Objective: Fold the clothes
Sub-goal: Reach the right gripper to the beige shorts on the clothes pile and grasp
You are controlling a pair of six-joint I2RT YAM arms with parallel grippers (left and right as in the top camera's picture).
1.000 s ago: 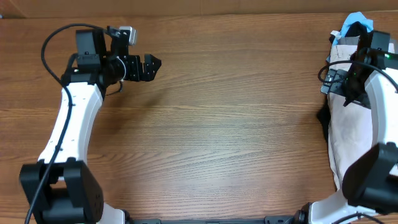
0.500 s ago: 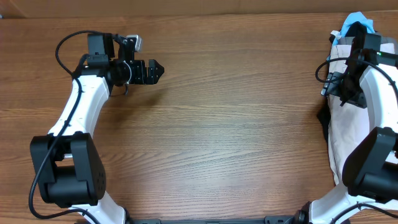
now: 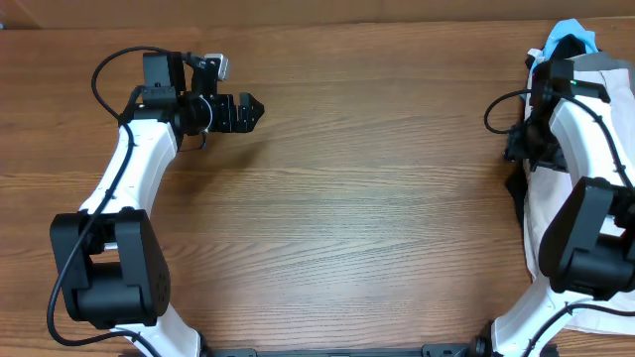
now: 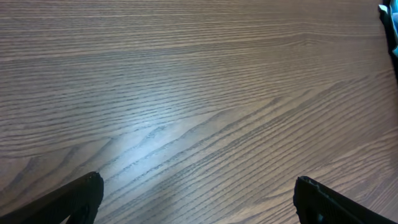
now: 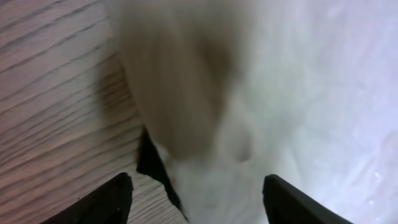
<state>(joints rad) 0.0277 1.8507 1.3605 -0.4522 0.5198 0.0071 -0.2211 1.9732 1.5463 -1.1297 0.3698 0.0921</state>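
The cream shorts (image 3: 548, 213) lie at the right edge of the table (image 3: 377, 198) — the right gripper (image 5: 196, 193) hovers just above them, jaws apart; the left gripper (image 3: 243, 111), jaws apart too, hangs over the wood far left

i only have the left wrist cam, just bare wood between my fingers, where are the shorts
Observer: The beige shorts lie at the far right edge of the table, partly under the right arm.
Operator: is the right gripper on them
Observer: The right gripper is directly over the cream cloth with its jaws apart, gripping nothing. I cannot tell whether it touches.
Operator: whats the blue speck in my top right corner
Observer: Most likely the light-blue garment, which sits at the far end of that pile, beyond the shorts.
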